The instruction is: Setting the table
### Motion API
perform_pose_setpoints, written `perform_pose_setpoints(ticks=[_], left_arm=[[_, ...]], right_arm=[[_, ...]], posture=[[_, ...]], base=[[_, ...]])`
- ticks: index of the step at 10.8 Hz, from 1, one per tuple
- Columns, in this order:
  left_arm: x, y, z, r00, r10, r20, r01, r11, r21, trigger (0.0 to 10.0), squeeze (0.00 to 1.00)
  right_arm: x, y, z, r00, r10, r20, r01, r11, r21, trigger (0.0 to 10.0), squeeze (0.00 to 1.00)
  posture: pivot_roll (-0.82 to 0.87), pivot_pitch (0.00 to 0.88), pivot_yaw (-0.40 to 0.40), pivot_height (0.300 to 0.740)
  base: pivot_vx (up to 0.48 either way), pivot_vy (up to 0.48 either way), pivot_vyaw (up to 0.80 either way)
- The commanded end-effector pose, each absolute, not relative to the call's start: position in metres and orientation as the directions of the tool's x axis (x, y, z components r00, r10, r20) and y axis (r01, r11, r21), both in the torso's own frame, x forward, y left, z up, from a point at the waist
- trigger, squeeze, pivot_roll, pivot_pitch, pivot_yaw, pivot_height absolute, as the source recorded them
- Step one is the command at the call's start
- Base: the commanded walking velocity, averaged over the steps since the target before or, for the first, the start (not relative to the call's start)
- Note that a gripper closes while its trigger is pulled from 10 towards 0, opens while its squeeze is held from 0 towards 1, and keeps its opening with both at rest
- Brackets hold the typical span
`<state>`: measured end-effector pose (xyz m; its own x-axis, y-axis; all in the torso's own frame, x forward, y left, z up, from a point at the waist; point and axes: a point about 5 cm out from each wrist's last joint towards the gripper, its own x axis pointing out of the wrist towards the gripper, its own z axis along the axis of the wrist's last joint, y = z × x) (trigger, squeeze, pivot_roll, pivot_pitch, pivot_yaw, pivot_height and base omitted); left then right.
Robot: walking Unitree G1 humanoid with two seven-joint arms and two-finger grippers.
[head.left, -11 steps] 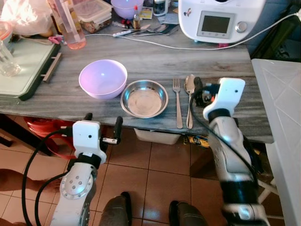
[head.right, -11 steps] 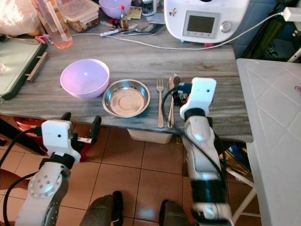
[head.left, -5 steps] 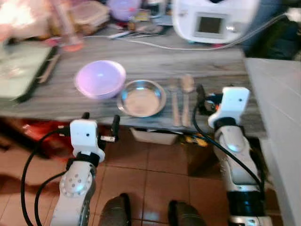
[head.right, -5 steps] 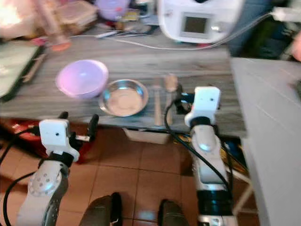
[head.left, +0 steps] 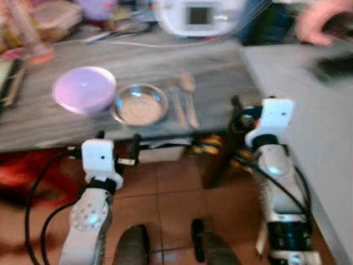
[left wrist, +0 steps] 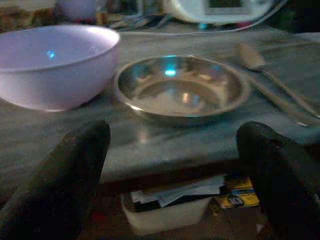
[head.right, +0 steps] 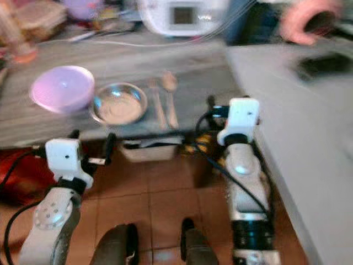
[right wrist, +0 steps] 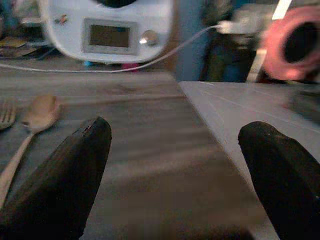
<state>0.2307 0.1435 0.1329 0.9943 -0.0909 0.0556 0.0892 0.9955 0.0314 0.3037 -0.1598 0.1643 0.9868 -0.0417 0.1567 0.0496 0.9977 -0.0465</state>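
Bowl point(head.left: 84, 97) and dish point(head.left: 139, 103) sit touching, upper left of your head view, with fork point(head.left: 176, 102) and spoon point(head.left: 188, 95) just right of them (all blurred). Your left gripper point(left wrist: 170, 185) and right gripper point(right wrist: 172, 177) point forward at the table's front edge, fingers spread, empty.

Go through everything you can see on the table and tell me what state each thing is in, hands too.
Purple bowl: upright, empty.
Steel dish: upright, empty, beside the bowl.
Fork: flat on the table, right of the dish.
Spoon: flat beside the fork.
Left hand: open, holding nothing.
Right hand: open, holding nothing.
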Motion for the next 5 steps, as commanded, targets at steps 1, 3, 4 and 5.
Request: perform_pose_setpoints(ticks=[1,3,4,5], left_arm=[[0.2275,0.1414,0.1295,0.994,-0.096,0.044,0.095,0.995,0.026,10.0,0.0],[0.2282,0.1413,0.1293,0.994,-0.1,0.045,0.099,0.995,0.029,10.0,0.0],[0.2289,0.1417,0.1294,0.994,-0.102,0.047,0.1,0.994,0.032,10.0,0.0],[0.2288,0.1421,0.1294,0.994,-0.101,0.049,0.099,0.994,0.035,10.0,0.0]], right_arm=[[0.3045,-0.1625,0.165,0.987,-0.042,0.154,0.05,0.998,-0.045,10.0,0.0],[0.3072,-0.1617,0.1659,0.987,-0.034,0.16,0.043,0.998,-0.052,10.0,0.0],[0.3085,-0.1609,0.1671,0.986,-0.03,0.166,0.039,0.998,-0.053,10.0,0.0],[0.3088,-0.1604,0.1672,0.985,-0.027,0.168,0.037,0.998,-0.054,10.0,0.0]], posture=[[0.07,0.13,0.017,0.74],[0.08,0.123,0.018,0.74],[0.08,0.117,0.017,0.74],[0.08,0.115,0.018,0.74]], base=[[-0.292,0.0,0.0],[-0.291,0.0,0.0],[-0.289,0.0,0.0],[-0.289,0.0,0.0]])
